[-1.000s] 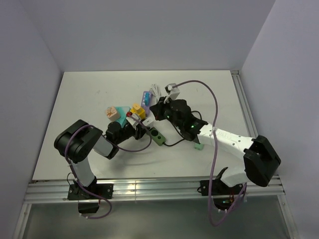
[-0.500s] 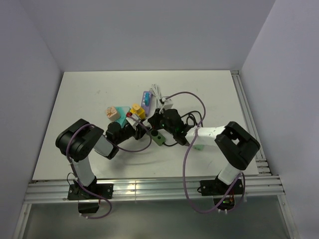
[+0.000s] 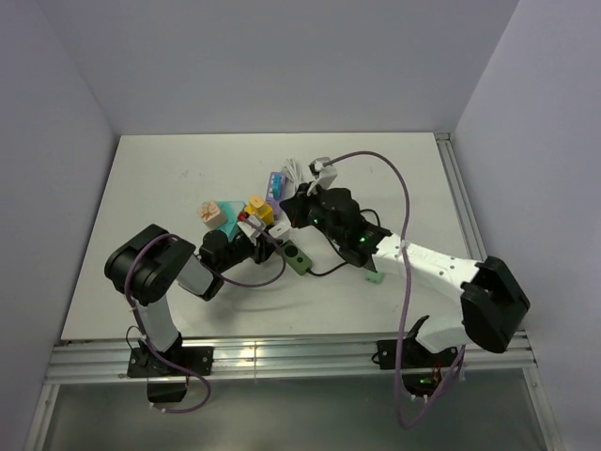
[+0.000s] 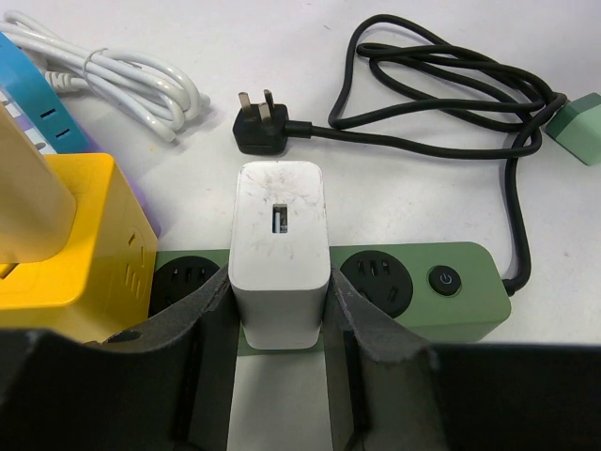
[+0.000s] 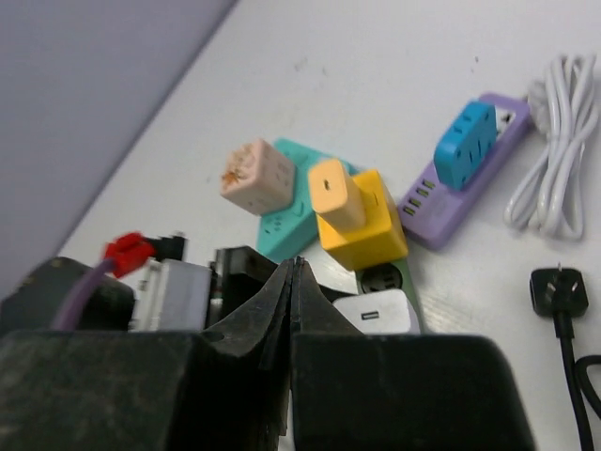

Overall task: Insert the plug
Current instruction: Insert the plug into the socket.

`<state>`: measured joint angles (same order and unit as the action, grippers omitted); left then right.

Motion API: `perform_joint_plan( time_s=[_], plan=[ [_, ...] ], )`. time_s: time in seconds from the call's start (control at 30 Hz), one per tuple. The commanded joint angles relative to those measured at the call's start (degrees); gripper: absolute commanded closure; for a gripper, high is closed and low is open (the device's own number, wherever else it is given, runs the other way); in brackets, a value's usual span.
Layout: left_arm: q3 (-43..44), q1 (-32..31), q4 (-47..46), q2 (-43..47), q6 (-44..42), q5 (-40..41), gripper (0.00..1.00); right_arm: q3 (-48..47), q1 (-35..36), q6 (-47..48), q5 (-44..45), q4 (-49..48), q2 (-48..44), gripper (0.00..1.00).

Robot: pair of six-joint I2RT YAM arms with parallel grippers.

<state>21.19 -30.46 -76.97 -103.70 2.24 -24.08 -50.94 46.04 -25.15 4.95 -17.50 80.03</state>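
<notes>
Far left on the surface (image 3: 160, 188) there's a peach cube (image 5: 255, 174) sitting on a teal power block (image 5: 286, 230), with a yellow cube (image 4: 89, 249) right next to it. My left tool (image 4: 280, 305) is clamped on the white plug (image 4: 280, 235), one finger on each side. The plug is standing upright on the middle of the green power strip (image 4: 427, 291), between two of its sockets. Honestly can't tell if the pins are actually in. Behind it lie a bundled white cable (image 4: 122, 75) and the strip's black cord (image 4: 441, 94), its own plug loose on the surface. Over to the right, my right tool (image 5: 292, 277) is closed tight on nothing, hanging above the pile, up off the surface.
</notes>
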Motion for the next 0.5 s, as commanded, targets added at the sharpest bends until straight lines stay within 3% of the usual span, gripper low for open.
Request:
perform_joint_plan(
  time_s=[0.0,0.3,0.47],
  plan=[
    [0.7,-0.13,-5.82,-0.1,0.04,-0.97,1.0,0.82,0.63,1.94,2.08,0.36,-2.77,1.0],
    [0.08,-0.13,-5.38,0.69,-0.57,-0.97,1.0,11.72,0.63,-3.5,-0.89,-12.28,15.57,1.0],
    [-0.1,-0.13,-5.91,0.6,-0.22,-0.97,1.0,12.36,0.8,-3.69,-0.56,-13.1,13.76,1.0]
  ],
)
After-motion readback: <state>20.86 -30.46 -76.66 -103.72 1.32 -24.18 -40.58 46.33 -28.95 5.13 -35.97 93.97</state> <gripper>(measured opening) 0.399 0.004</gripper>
